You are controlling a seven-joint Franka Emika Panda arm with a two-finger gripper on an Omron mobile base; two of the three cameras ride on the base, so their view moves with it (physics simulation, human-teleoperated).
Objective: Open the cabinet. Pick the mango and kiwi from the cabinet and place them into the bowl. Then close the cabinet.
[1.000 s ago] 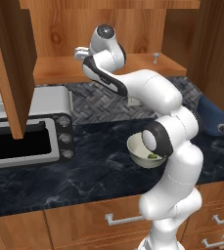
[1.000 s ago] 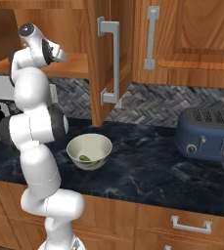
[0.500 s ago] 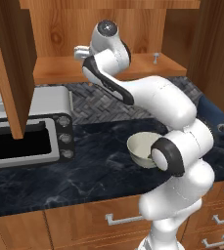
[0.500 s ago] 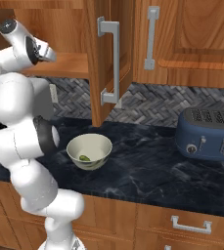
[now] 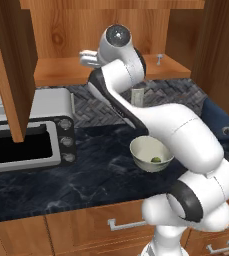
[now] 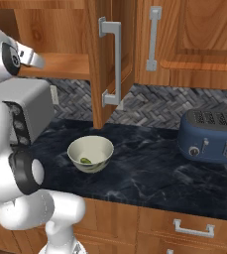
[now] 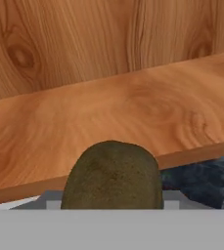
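The gripper [image 5: 86, 56] hangs at the front edge of the open cabinet's [image 5: 61, 70] shelf, clamped on the kiwi [image 7: 112, 176], which fills the lower middle of the hand view. Right of it, on the dark counter [image 6: 149, 173], the bowl [image 6: 90, 153] holds the mango [image 6: 85, 160].

No readable text, labels, brands, numbers or signs anywhere. Toaster [image 6: 211, 140] front plain, knobs unmarked. Toaster oven [image 5: 31, 131] knobs carry no legible markings. Cabinet [image 6: 116, 54] doors plain wood. Bowl [image 6: 90, 154] plain.
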